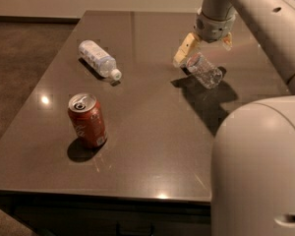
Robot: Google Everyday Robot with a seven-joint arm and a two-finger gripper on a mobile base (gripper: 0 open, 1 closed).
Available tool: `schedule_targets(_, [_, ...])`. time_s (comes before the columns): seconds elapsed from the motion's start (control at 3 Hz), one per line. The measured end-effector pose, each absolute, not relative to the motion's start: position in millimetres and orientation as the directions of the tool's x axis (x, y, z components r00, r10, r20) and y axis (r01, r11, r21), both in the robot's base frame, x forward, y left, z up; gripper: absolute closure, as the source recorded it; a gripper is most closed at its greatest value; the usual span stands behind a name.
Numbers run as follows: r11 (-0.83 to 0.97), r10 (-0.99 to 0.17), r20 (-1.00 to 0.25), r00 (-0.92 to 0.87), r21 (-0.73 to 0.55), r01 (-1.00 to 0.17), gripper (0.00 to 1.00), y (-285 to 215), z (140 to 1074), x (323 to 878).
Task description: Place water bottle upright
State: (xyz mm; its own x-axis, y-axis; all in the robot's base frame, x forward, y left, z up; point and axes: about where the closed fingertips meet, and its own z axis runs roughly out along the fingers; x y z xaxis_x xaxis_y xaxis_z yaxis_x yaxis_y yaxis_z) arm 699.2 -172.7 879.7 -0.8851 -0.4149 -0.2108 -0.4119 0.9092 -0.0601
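The water bottle (205,71), clear ribbed plastic, lies tilted at the table's far right, its base pointing down to the right on the dark tabletop (152,146). Its neck end is hidden behind the left finger. My gripper (202,53) comes down from the top right and is open over the bottle's upper end. One yellowish finger (183,50) shows on the bottle's left side. The bottle's shadow falls on the table below it.
A bottle with a white patterned label (96,58) lies on its side at the far left, cap toward the table's middle. A red soda can (87,119) stands upright at the near left. My arm's large grey housing (258,166) fills the lower right.
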Motion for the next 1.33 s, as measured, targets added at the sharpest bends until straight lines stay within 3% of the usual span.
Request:
schedule_targets(0.67, [0.907, -0.419, -0.177, -0.890, -0.051, -0.417, 0.00, -160.9, 858.3, 720.3])
schedule_targets(1.0, [0.904, -0.427, -0.171, -0.888, -0.048, -0.425, 0.16, -160.4, 854.7, 725.0])
schedule_targets(1.33, [0.894, -0.447, -0.175, -0.877, -0.047, -0.446, 0.41, -160.5, 856.3, 726.1])
